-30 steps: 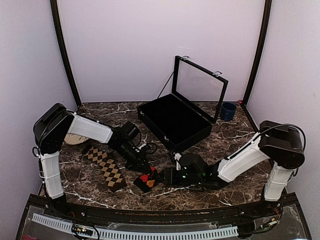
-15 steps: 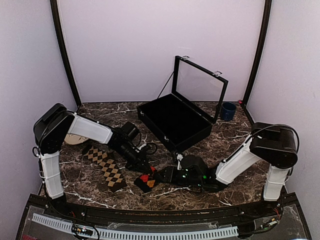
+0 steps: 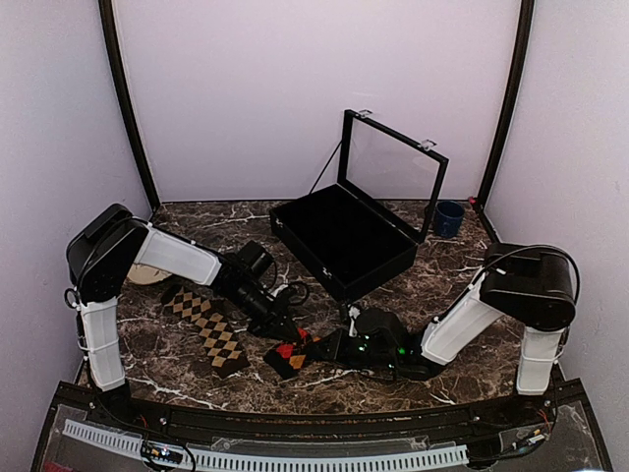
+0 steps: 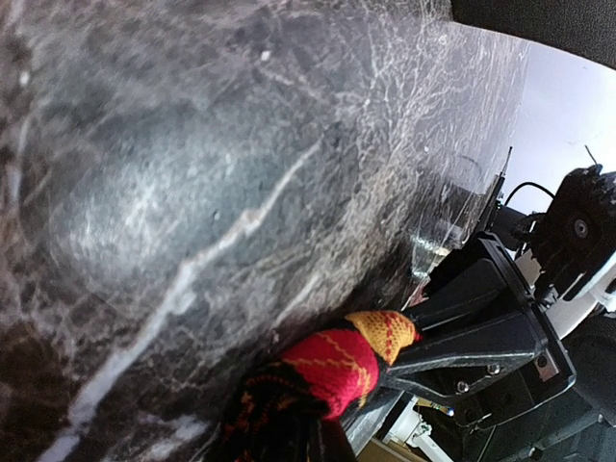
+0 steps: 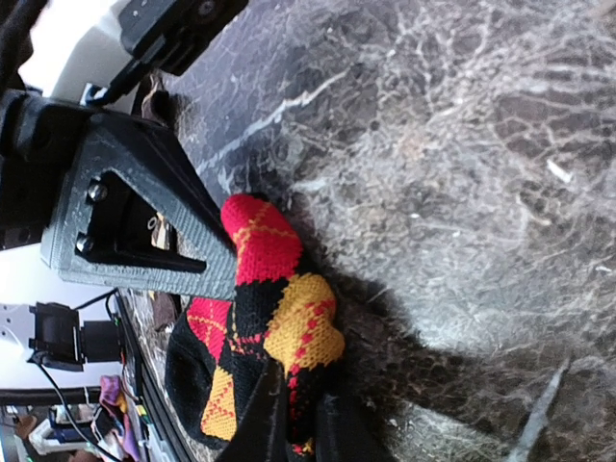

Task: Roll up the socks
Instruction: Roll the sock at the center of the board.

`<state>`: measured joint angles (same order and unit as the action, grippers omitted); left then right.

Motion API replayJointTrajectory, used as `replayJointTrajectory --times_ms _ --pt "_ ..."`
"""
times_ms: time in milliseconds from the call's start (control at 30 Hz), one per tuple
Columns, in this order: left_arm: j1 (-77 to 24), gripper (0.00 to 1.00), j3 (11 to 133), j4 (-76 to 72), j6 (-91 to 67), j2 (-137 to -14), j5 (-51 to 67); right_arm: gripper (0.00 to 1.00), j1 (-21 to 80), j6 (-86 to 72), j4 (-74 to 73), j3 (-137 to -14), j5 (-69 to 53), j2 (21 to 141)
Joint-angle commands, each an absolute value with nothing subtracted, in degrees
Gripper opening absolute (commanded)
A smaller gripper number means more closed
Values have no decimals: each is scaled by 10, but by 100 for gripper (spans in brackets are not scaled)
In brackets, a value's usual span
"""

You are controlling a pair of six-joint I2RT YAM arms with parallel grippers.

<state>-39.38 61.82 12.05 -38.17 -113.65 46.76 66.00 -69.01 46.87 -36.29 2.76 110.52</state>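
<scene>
Black-ground red-and-orange sock (image 3: 288, 355) bunched at front centre of marble table (image 3: 324, 390), left gripper (image 3: 283, 338) clamped on one end, right gripper (image 3: 311, 349) pinched on the other, tan sock (image 3: 211, 329) flat just left, open black case (image 3: 339, 241) behind, blue cup (image 3: 449, 217) beyond.

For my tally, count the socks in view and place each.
2. The tan-diamond sock lies flat at front left; the red-and-orange sock is bunched at front centre. None seems hidden.
</scene>
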Motion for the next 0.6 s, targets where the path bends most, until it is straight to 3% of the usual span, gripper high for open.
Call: replayJointTrajectory --times_ms 0,567 --pt "-400 5 589 163 -389 -1179 390 4 657 -678 482 -360 23 1114" --pt "-376 15 598 178 -429 -1095 399 0 706 -370 248 -471 193 1060"
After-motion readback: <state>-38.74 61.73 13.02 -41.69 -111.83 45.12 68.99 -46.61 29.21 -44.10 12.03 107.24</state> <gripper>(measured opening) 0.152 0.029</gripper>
